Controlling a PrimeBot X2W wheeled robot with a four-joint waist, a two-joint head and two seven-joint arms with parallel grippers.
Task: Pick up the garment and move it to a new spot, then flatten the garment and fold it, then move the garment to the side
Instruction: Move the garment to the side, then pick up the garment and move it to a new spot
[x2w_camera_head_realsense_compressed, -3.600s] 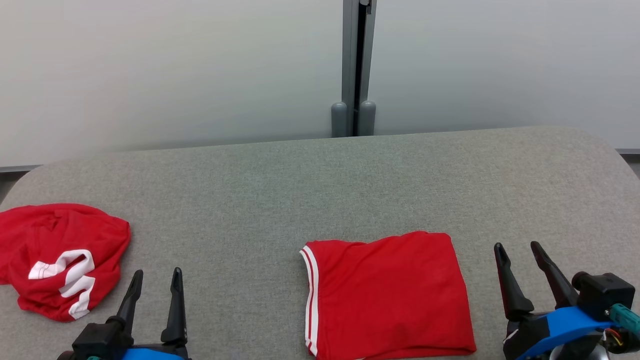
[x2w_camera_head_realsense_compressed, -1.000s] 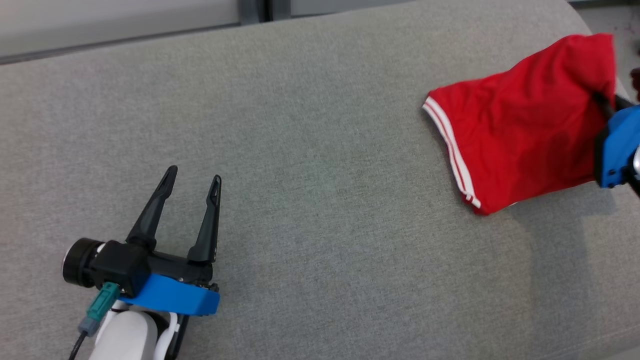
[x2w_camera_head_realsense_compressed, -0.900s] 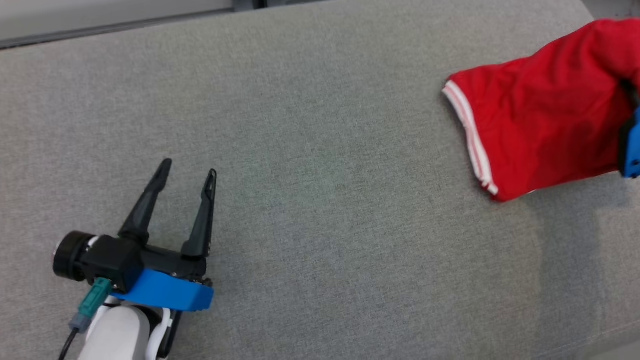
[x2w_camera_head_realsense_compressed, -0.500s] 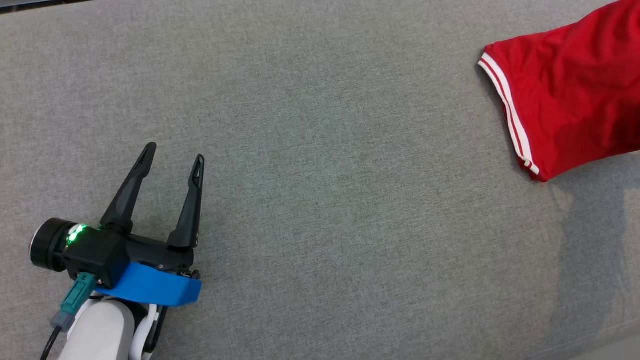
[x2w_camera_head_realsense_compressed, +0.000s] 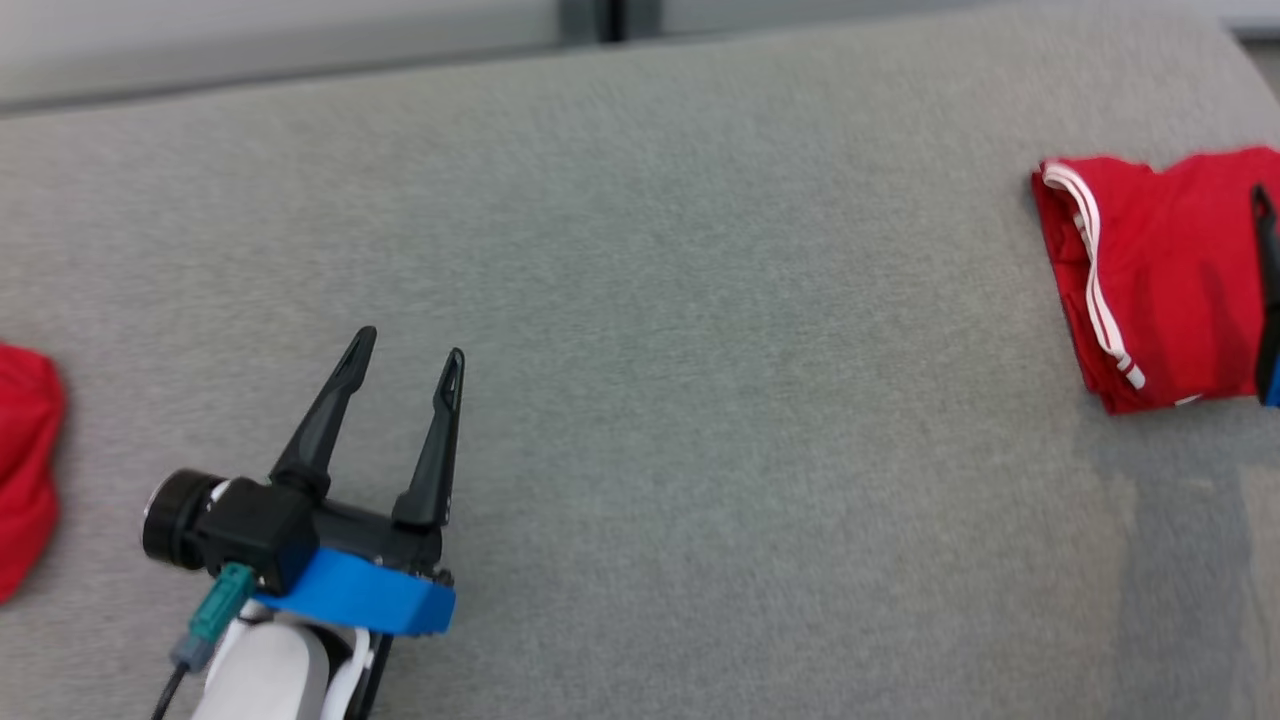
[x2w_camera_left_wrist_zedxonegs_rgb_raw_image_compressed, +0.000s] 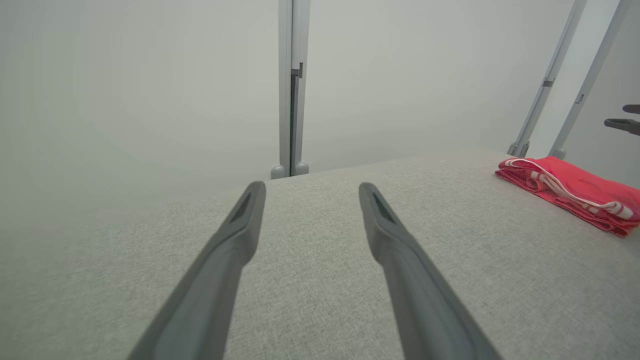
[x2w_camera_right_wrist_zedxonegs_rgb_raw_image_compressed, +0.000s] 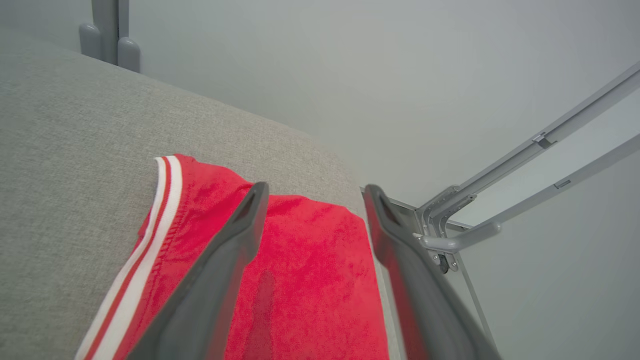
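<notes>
Looking at our table (x2w_camera_head_realsense_compressed: 700, 420), we see the folded red garment (x2w_camera_head_realsense_compressed: 1160, 290) lying flat at 3 o'clock, just under our right gripper (x2w_camera_right_wrist_zedxonegs_rgb_raw_image_compressed: 315, 192), jaws wide apart and holding nothing, while our left gripper (x2w_camera_head_realsense_compressed: 410, 345), open too, sits far off at 7 o'clock.

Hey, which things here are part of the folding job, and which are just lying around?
Part of the job: folded red garment with white stripes, lying at the grey surface's right end; right tool, open over it.
Just lying about: other red cloth at the left edge; left tool, open and empty; grey post behind.
</notes>
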